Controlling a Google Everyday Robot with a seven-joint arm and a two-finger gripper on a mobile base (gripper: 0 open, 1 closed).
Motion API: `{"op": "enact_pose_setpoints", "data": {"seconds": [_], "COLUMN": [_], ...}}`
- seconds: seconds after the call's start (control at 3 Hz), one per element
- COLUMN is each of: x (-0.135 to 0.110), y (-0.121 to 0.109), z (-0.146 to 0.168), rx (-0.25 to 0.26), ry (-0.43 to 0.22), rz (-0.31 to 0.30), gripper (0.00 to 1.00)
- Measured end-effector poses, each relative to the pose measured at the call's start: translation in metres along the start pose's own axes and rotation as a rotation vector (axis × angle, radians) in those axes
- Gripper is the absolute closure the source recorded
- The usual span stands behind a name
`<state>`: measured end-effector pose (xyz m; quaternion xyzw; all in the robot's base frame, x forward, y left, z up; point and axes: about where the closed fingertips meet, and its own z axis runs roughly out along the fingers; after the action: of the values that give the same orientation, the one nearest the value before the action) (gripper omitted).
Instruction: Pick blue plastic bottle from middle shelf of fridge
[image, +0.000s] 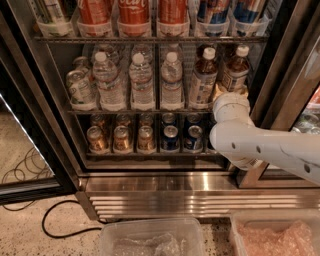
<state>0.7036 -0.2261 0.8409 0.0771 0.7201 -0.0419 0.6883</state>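
The fridge (56, 131) stands open, its dark frame around wire shelves. On the middle shelf (145, 111) two small bottles of amber drink with white caps and pale labels stand at the right: one (204, 80) next to the water bottles, the other (236, 69) at the far right. My white arm (265, 147) reaches in from the right. My gripper (231, 96) is at the foot of the far-right amber bottle, hidden behind the round wrist (231, 109). The lower part of that bottle is covered by the wrist.
Several clear water bottles (141, 80) fill the middle shelf's left and centre. Red cans (134, 12) stand above; gold cans (122, 137) and blue cans (170, 136) stand below. The steel base ledge (165, 184), two clear bins (150, 240) (280, 235) and a black cable (60, 220) lie in front.
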Motion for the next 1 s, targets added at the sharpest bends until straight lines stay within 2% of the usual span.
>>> {"op": "enact_pose_setpoints", "data": {"seconds": [0.33,0.67,1.0], "x": [-0.016,-0.022,-0.043], "y": [0.01,0.013,0.02], "z": [-0.013,-0.018,-0.044], "rx": [-0.03,-0.034,-0.058], "ry": [-0.048,-0.064,-0.113], "rz": [0.007,0.013,0.041], "gripper": [1.0,1.0,1.0]}}
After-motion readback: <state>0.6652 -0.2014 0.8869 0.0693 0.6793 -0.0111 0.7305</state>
